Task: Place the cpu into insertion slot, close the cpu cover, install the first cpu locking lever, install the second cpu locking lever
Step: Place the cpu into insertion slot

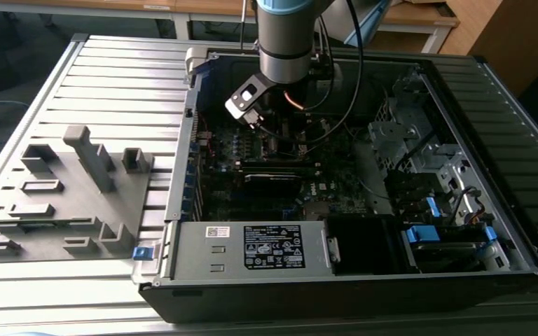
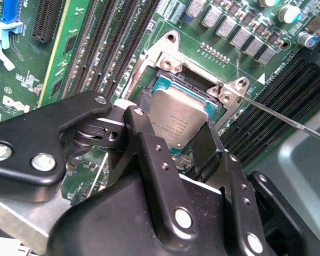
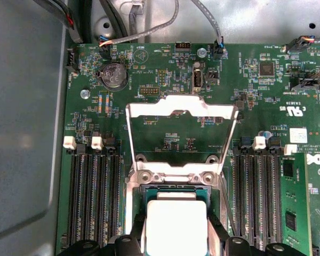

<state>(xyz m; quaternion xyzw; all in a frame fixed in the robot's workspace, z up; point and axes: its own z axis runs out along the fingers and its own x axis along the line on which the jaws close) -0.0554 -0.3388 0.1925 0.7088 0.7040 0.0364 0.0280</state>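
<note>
claw (image 2: 173,133): gripping the cpu (image 2: 178,114) by two edges | cpu over the insertion slot (image 2: 173,84) | cpu cover (image 3: 149,110) swung fully open

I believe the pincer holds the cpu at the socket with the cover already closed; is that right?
Not quite: the cover is open, swung back from the socket, as the first wrist view shows. The pincer does hold the cpu at the socket.

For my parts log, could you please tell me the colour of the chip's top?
Silver-grey; the chip shows best in the second wrist view.
</note>
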